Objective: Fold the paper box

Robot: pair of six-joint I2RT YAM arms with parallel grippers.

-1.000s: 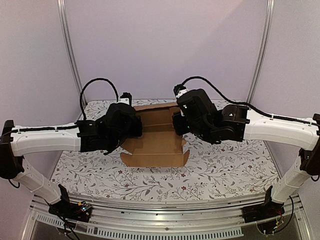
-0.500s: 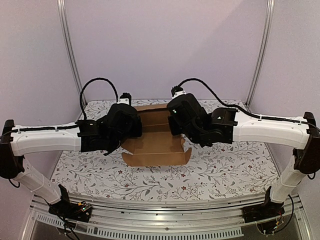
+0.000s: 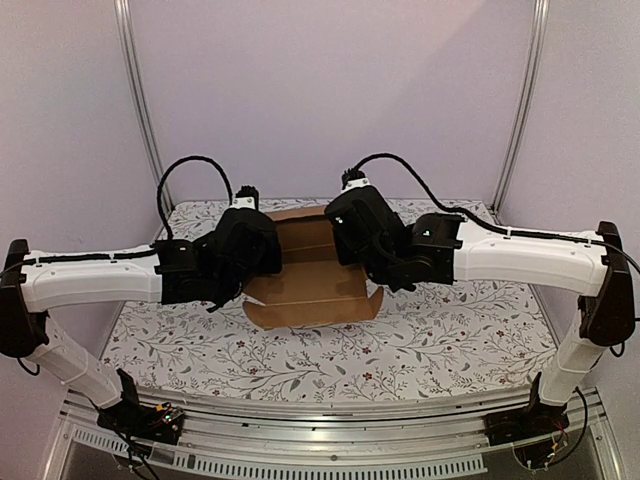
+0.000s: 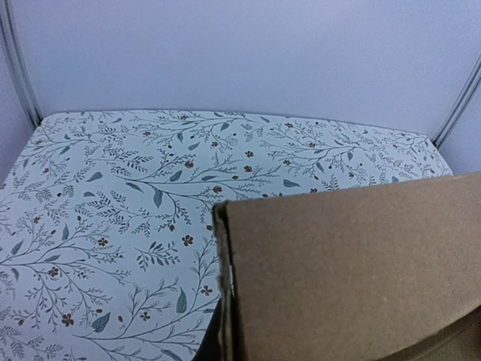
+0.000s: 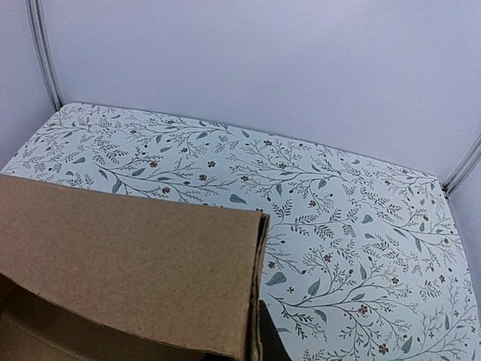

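Paper box (image 3: pixel 312 290) half-formed on surface (image 3: pixel 450 330); left tool (image 3: pixel 268 250), right tool (image 3: pixel 345 235) at its two sides, both closed. Step: raising sides. Next: square them upright, tuck flaps.

Matt brown cardboard among plastic, metal and a printed cover

The paper box (image 3: pixel 312 290) is plain brown cardboard — matt, unprinted, its face finely grainy and a little fibrous in the wrist views, its cut edge raw and paler; the table cover (image 3: pixel 450 335) is a smooth printed sheet of leaves and flowers, low in sheen, cloth or vinyl I cannot tell; the left arm (image 3: pixel 90 280) and right arm (image 3: pixel 520 262) wear white plastic shells with a soft gloss, their wrist ends black and duller; the black cables (image 3: pixel 195 158) look sleeved in braid — matt; the frame posts (image 3: pixel 141 100) and front rail (image 3: pixel 320 430) are silvery brushed metal; the back wall (image 3: pixel 330 90) is flat and matt.
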